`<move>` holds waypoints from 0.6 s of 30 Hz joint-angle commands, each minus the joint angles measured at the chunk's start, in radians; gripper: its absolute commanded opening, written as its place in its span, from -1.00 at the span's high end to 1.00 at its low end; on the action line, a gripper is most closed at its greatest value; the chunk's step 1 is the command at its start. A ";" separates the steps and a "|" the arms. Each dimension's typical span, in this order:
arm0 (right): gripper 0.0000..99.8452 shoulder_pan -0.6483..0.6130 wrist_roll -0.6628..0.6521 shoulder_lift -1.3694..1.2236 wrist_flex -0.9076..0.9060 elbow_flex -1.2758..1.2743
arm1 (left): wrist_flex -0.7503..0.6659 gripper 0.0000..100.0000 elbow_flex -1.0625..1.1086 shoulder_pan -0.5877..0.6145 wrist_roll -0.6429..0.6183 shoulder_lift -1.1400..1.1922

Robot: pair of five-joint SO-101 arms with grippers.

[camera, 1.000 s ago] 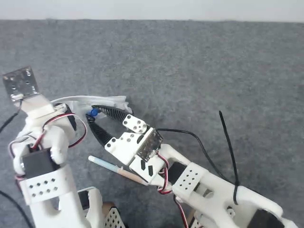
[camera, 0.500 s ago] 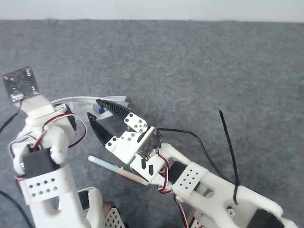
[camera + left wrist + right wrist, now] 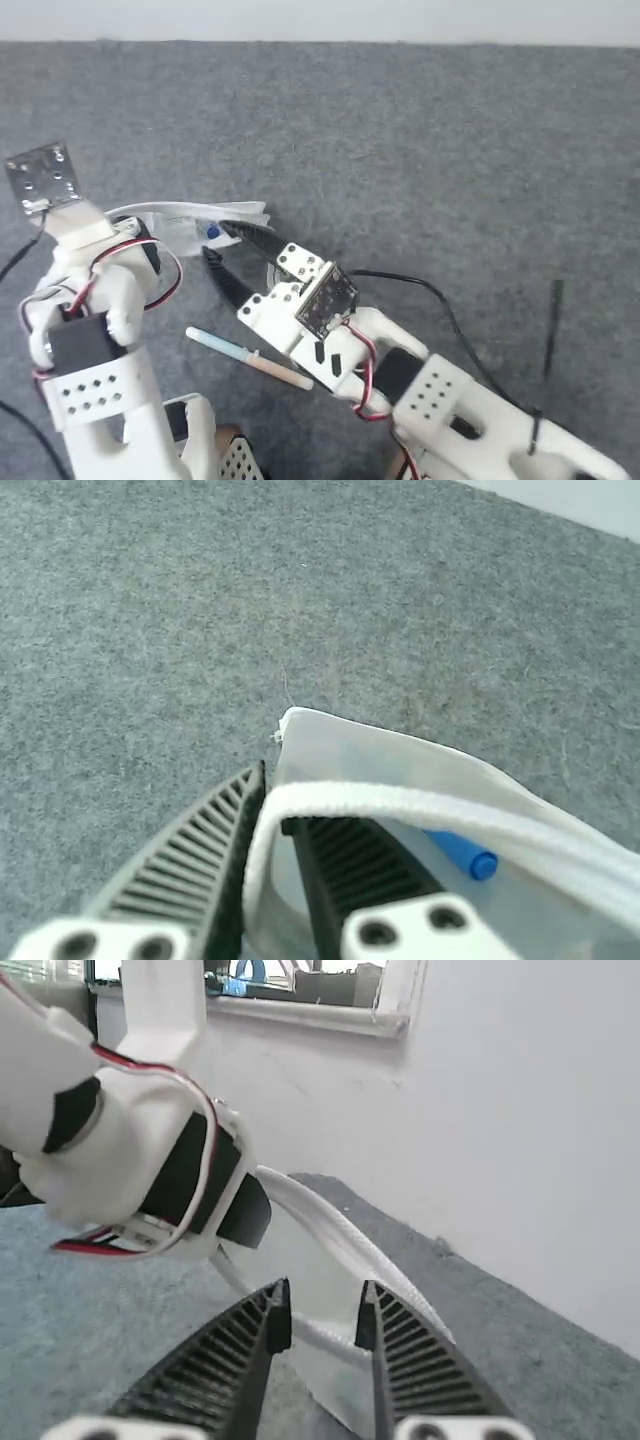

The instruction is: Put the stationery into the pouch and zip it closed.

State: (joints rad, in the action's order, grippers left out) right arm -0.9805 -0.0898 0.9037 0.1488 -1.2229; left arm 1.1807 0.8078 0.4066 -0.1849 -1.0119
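Pinching pouch [image 3: 380, 755] rim: left jaws; right jaws parted just beside.

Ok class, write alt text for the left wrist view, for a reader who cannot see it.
The left gripper pinches the rim of a white pouch. A blue pen shows inside the pouch, which is held up over grey carpet.

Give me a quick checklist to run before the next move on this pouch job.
1. Left gripper clamped on the pouch rim: ok.
2. Right gripper open and empty: ok.
3. Blue item inside the pouch: ok.
4. Pen inside the pouch: not ok, it lies on the table.
5. Zip slider located: cannot tell.
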 commanded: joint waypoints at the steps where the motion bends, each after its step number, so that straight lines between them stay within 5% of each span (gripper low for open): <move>1: 0.79 0.016 0.012 0.110 -0.194 0.086 | -0.026 0.98 0.012 0.009 0.005 0.017; 18: 0.79 -0.019 0.008 0.272 -0.719 0.089 | -0.029 0.98 0.012 0.009 0.005 0.017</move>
State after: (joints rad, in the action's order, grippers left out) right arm -0.9805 -0.0867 1.1446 -0.5355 -1.1769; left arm 1.1807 0.8094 0.4127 -0.1849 -1.0119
